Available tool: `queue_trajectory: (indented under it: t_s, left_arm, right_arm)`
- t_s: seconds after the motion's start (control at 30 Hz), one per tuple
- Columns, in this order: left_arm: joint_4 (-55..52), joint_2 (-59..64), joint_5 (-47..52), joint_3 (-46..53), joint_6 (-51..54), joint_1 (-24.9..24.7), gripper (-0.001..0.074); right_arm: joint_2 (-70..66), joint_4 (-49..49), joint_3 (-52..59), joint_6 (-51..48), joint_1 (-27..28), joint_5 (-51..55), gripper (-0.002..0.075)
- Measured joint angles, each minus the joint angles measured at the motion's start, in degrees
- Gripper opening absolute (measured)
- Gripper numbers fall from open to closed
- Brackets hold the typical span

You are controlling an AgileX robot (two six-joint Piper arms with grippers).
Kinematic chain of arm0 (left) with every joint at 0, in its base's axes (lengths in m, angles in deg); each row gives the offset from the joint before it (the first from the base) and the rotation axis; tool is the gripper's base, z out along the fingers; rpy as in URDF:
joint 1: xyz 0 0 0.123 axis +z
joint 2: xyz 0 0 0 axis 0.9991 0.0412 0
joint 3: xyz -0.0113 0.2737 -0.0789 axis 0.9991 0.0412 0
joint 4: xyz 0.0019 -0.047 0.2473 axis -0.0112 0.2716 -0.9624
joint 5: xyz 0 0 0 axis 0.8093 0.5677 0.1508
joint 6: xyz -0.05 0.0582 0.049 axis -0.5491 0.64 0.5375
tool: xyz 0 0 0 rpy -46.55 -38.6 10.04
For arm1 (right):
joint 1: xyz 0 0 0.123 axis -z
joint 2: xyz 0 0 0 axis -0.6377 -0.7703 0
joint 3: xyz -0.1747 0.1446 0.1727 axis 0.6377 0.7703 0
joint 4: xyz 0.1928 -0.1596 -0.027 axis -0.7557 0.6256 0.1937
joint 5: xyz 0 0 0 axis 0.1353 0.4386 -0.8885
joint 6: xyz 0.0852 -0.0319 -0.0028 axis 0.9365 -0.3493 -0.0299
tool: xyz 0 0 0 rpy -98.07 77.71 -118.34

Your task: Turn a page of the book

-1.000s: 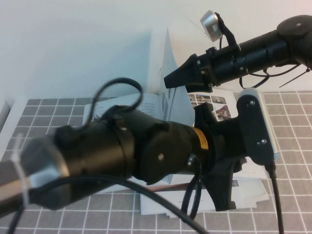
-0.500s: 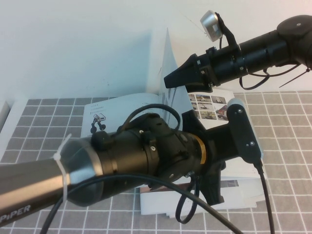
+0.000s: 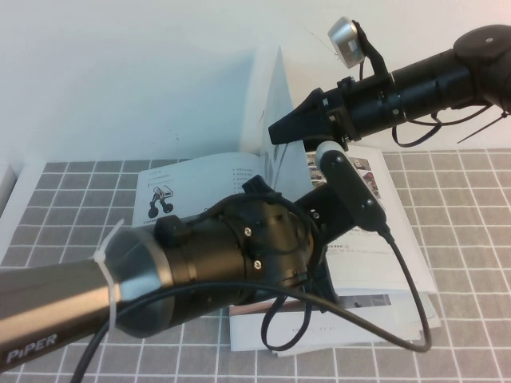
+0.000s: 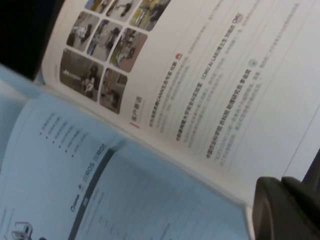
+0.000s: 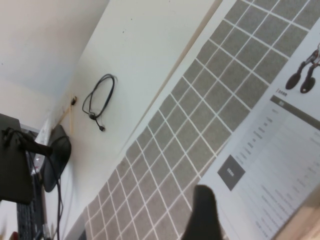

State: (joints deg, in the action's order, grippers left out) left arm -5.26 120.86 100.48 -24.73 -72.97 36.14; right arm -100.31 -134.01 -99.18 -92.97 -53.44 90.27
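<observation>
The book lies open at frame centre on the grey-tiled worktop, one page standing upright at the spine. The right gripper, upper centre-right, is spread wide just beside that page; contact is uncertain. The left gripper sits low over the right-hand leaf, its state not discernible.

The book is laid open on the tabletop, over a stack of booklets at the near side. One page is stood upright at the spine. The right gripper is held just right of it, the left gripper below, over the right-hand leaf.
</observation>
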Motion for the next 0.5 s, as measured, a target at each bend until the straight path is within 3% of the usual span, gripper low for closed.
queue_trajectory:
  t_s: [0.5]
  left_arm:
    - [-2.7, 0.0, 5.8, 0.0, -11.8, 0.0, -0.0003]
  right_arm:
    - [1.4, -3.3, -1.8, 0.0, 0.0, 0.0, 0.0507]
